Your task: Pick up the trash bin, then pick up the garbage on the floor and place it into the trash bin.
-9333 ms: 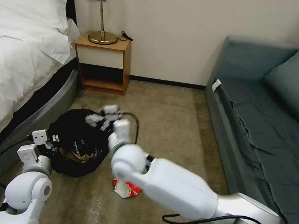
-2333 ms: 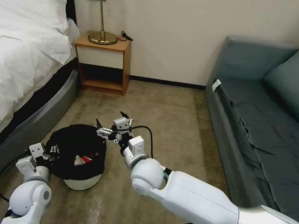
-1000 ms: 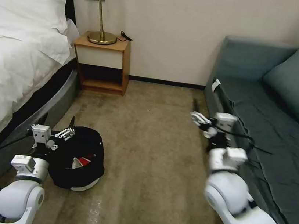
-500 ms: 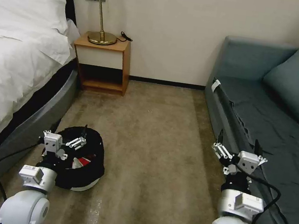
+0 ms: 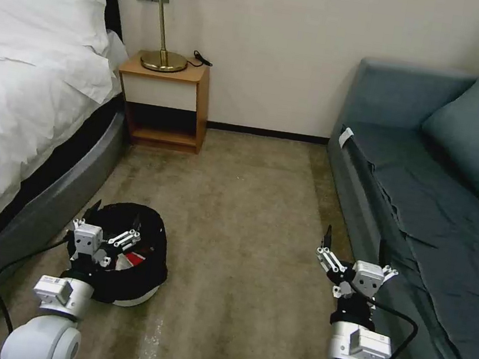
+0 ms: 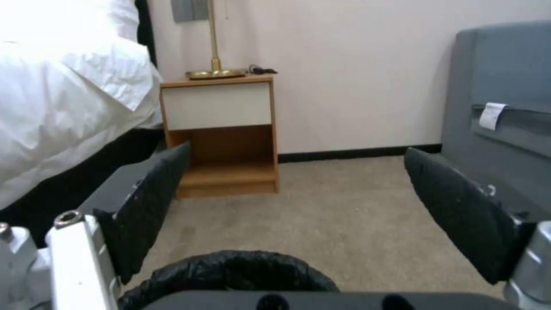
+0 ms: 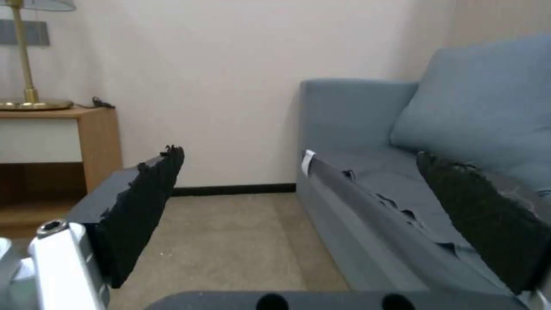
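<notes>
Carpet (image 5: 248, 204) looks bare, so we park our wide-open left gripper (image 5: 107, 226) over the trash bin (image 5: 146, 273), lower left; our right gripper (image 5: 354, 252) waits wide open, lower right.

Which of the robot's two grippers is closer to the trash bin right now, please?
The left. The left gripper hangs open right over the trash bin, by the bed. The right gripper is open too, far across the carpet beside the sofa.
</notes>
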Controlling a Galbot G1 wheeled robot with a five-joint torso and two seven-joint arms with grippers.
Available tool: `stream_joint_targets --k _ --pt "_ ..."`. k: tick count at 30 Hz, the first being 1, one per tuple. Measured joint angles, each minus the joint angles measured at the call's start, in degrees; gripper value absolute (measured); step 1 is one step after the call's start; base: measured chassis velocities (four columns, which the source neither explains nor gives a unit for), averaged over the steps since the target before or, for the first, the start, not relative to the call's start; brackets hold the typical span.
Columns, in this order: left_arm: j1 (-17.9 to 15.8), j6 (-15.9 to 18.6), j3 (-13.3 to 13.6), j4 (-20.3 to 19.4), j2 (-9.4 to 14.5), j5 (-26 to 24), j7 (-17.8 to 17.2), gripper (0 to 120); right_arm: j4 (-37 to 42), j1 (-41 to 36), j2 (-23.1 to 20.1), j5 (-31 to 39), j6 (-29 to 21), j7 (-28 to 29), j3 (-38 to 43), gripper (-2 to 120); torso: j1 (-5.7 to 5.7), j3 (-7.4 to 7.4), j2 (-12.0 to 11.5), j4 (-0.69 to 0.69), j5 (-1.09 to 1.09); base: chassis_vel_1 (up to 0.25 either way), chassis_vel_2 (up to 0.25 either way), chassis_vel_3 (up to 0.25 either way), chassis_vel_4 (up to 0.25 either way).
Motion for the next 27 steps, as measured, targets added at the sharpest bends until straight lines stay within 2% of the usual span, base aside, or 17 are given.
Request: stream_joint_targets --k 27 --pt "0.01 -0.42 0.07 0.07 -0.16 0.16 -0.02 100 -0.52 -0.39 0.16 -0.76 0.30 0.62 -0.76 100 0.00 0.00 0.00 0.00 0.00 0.000 0.000 0.000 0.000"
